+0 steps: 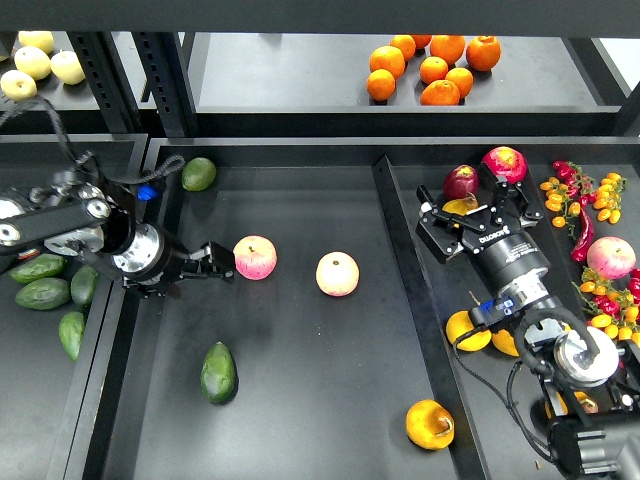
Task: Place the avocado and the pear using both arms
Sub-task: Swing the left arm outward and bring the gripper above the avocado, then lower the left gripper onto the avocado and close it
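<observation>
Avocado (219, 373) lies below left claw (222, 262), state unclear; right claw (470, 205) spread, pear (430, 424) well apart.

Bright, even overhead light fills my view; soft short shadows sit under fruit, faint glare on the dark trays (300, 330), focus sharp.

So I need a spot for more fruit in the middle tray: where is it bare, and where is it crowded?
Bare floor lies between the dark green glossy avocado and the yellow-orange pear, and along the far wall beyond the paler green avocado. The middle is busier: one pink-red and one pale yellow apple sit by the left gripper. The right tray is crowded around the right gripper.
</observation>
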{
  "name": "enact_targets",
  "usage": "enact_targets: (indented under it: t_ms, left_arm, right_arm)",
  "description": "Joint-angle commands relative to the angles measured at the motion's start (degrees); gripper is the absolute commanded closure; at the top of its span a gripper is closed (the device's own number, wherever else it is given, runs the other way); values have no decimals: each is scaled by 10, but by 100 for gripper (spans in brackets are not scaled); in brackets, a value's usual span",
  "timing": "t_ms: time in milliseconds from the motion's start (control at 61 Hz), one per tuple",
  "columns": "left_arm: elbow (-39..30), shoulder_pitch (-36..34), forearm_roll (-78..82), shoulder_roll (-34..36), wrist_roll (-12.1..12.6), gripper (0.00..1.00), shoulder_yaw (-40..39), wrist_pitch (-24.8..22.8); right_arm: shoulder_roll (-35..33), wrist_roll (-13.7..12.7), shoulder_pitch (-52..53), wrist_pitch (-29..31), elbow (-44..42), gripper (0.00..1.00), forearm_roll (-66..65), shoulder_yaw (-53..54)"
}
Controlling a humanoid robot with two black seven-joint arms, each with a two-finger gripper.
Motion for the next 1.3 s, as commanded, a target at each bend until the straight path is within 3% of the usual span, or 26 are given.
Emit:
enact_targets:
  t_ms: [0,1279]
  left_arm:
    - [12,5,1,-10,0,1,25,0]
    - [146,96,27,-138,0,1,48,0]
  right_arm:
    - [0,0,0,0,-1,0,0,0]
    - [0,0,-4,3,-3,0,0,11]
